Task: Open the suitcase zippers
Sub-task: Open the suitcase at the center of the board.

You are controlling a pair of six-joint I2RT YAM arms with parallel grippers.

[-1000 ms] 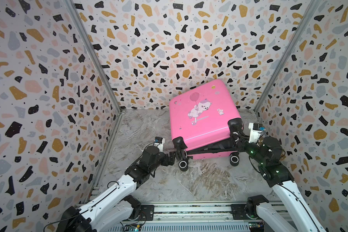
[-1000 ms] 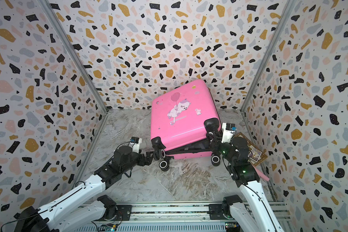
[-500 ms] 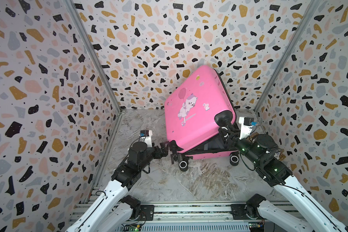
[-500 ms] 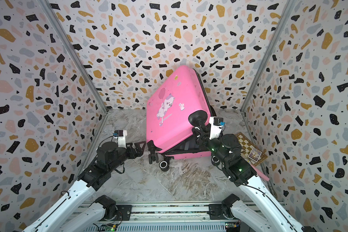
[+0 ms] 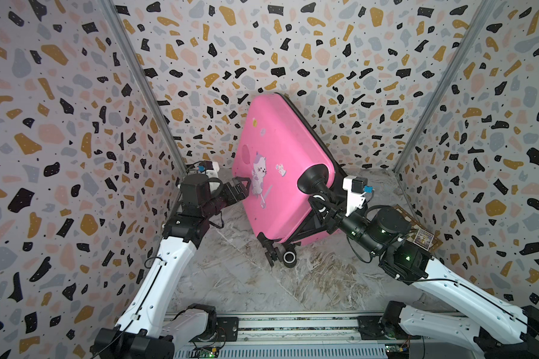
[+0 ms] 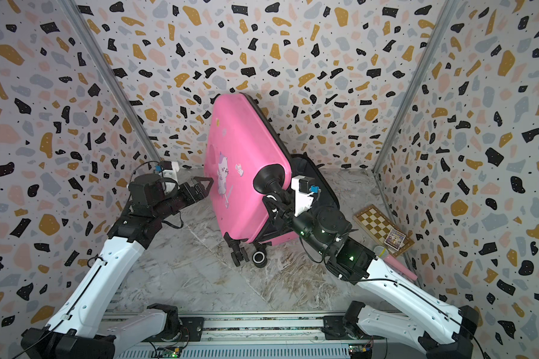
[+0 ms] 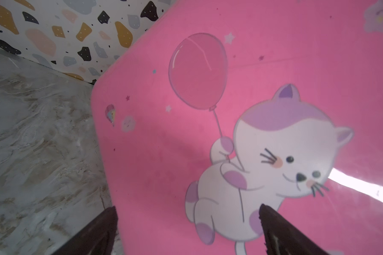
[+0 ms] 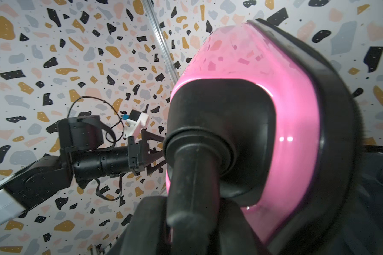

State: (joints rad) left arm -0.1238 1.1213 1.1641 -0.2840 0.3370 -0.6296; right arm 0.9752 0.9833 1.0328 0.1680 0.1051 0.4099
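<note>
Both top views look down from above my rail [image 5: 293,324], facing the back wall [image 5: 262,46] at 12 o'clock, and share everything: suitcase [image 5: 280,174] centre, left arm [image 5: 165,273] at 8, right arm [image 5: 405,258] at 4. My left wrist camera looks past my fingertips [image 7: 97,231], close on the cat print [image 7: 274,167]. My right wrist camera hugs the wheel [image 8: 217,136], left arm beyond.

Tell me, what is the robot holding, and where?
The right gripper grips the suitcase by a black wheel leg on its raised half. The open left gripper holds nothing.
</note>
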